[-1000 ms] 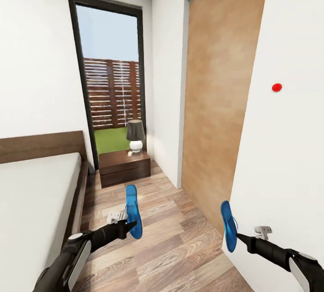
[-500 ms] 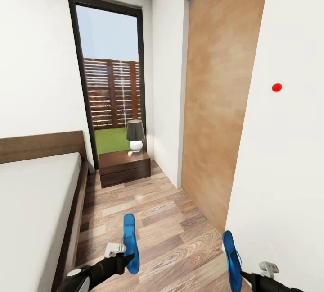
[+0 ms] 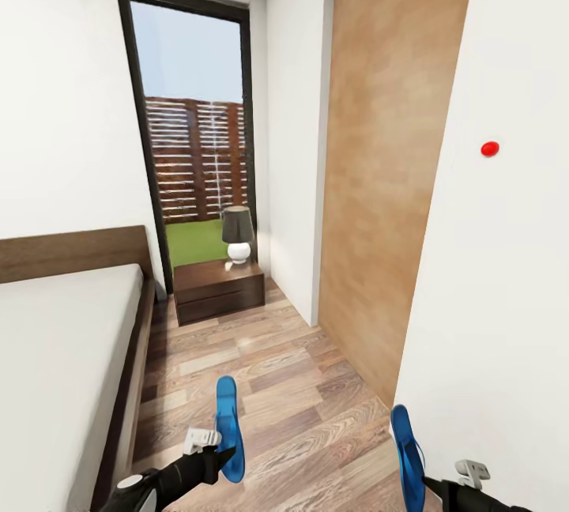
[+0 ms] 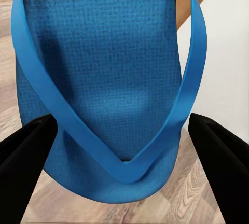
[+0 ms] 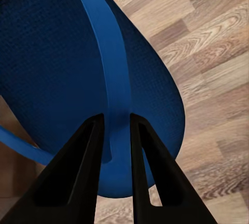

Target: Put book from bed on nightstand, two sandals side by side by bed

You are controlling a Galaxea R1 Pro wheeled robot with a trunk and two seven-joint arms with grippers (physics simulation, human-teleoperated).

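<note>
With each hand carrying a blue flip-flop, left hand (image 3: 224, 453) clamps one sandal (image 3: 227, 427), right hand (image 5: 115, 130) pinches the other's strap (image 5: 106, 68), both held upright above the wood floor (image 3: 292, 385) beside the bed (image 3: 63, 346), ready to set down together.

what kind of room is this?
Most likely a bedroom: a bed with an off-white mattress and dark headboard, a nightstand bearing a lamp, and a tall window.

A home bedroom — bed (image 3: 55, 338), lamp-topped nightstand (image 3: 217, 291), wood floor (image 3: 292, 385).
</note>
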